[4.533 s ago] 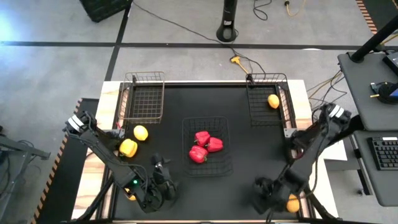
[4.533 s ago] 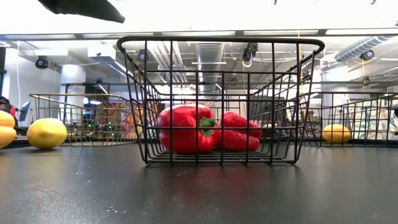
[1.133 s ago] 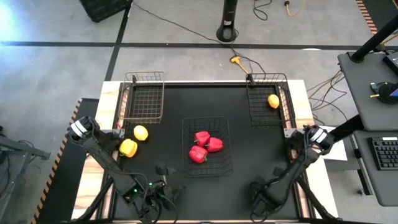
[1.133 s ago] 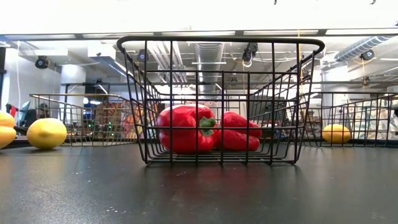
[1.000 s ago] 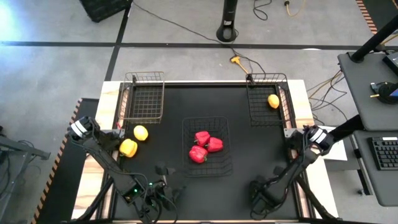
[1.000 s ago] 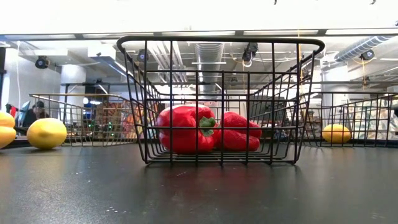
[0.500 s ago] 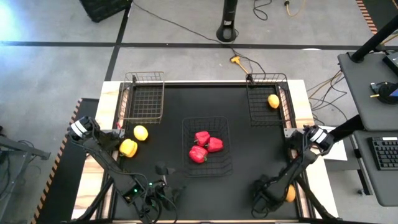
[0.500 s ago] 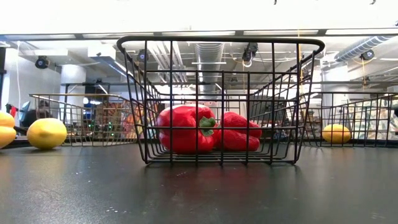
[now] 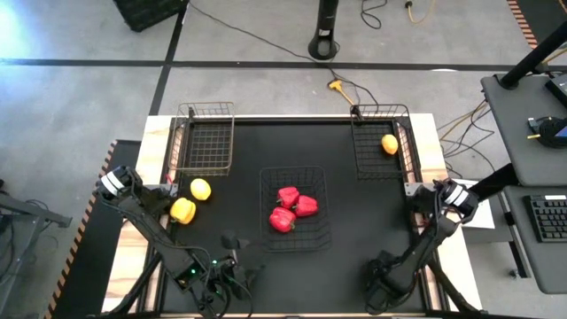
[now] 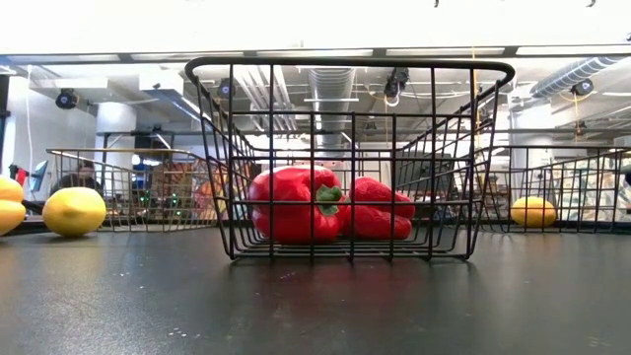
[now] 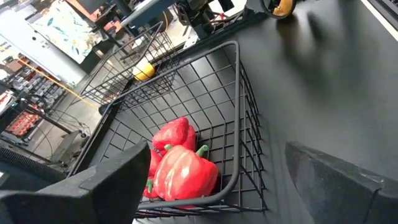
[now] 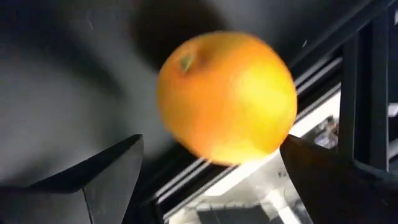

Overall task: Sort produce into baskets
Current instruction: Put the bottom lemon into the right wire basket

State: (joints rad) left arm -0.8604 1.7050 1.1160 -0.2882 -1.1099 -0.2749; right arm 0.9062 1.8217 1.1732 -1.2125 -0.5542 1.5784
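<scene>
Three red peppers (image 9: 291, 209) lie in the dark centre basket (image 9: 295, 232). One orange fruit (image 9: 389, 143) lies in the dark far-right basket (image 9: 381, 168). The copper far-left basket (image 9: 205, 142) holds nothing. A yellow fruit (image 9: 201, 189) and a yellow pepper (image 9: 182, 210) rest on the mat at the left. Another orange fruit (image 12: 227, 96) sits at the near right edge, and my open right gripper (image 12: 211, 180) stands with a finger on either side of it, just short of it. My left gripper (image 9: 235, 255) waits open at the near left, facing the centre basket.
The black mat (image 9: 354, 221) lies bare between the centre basket and the right one. The table's metal right edge rail (image 12: 348, 81) runs right behind the near orange fruit. Desks with a keyboard (image 9: 545, 217) stand beyond the right edge.
My right gripper has moved toward the table's near right corner, closing on the orange fruit there, and its arm now covers that fruit in the high view. Its fingers have stayed open.
</scene>
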